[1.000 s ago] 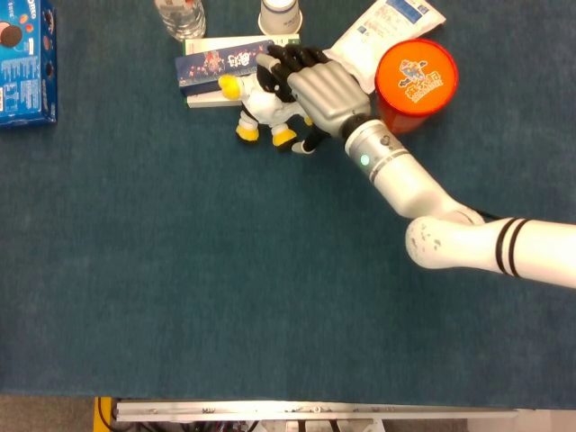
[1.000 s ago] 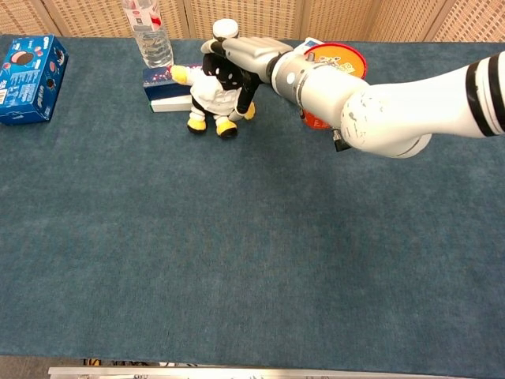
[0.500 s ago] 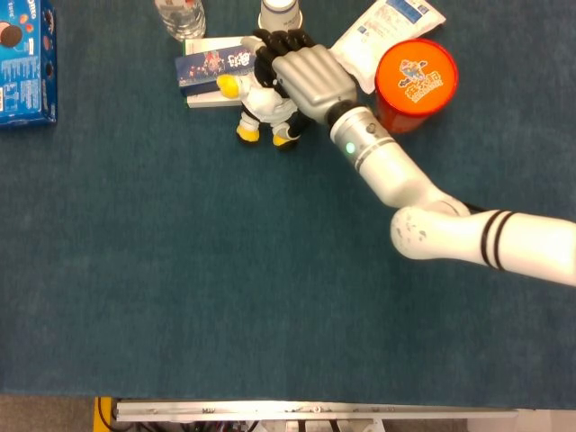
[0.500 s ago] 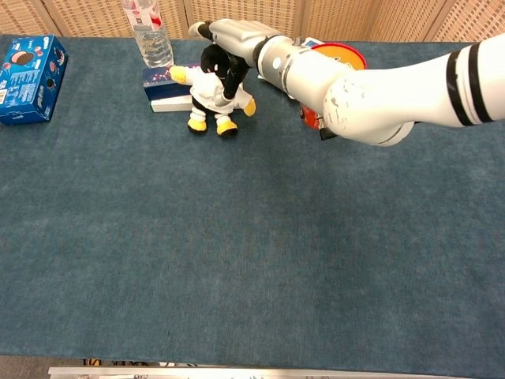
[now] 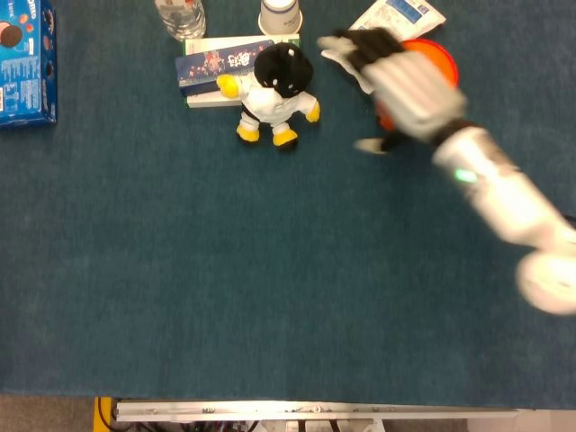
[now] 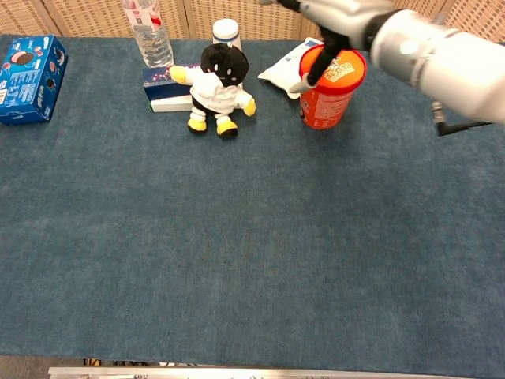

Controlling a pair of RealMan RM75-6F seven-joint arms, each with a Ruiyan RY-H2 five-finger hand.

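A black-headed plush toy (image 5: pixel 273 94) (image 6: pixel 217 87) in a white outfit with yellow hands and feet stands free on the blue cloth, leaning against a flat dark-blue box (image 5: pixel 216 65) (image 6: pixel 162 87). My right hand (image 5: pixel 396 76) (image 6: pixel 339 14) hovers, motion-blurred, over the orange canister (image 5: pixel 434 56) (image 6: pixel 331 91) to the right of the toy. Its fingers are spread and it holds nothing. My left hand shows in neither view.
Behind the toy stand a clear water bottle (image 5: pixel 178 16) (image 6: pixel 150 33) and a white cup (image 5: pixel 281 13) (image 6: pixel 226 30). A white pouch (image 5: pixel 400 13) (image 6: pixel 280 69) lies by the canister. A blue cookie box (image 5: pixel 25 58) (image 6: pixel 31 67) sits far left.
My right hand let go of the plush toy's head and swung right and up, over the orange canister. The toy stays upright in its place.
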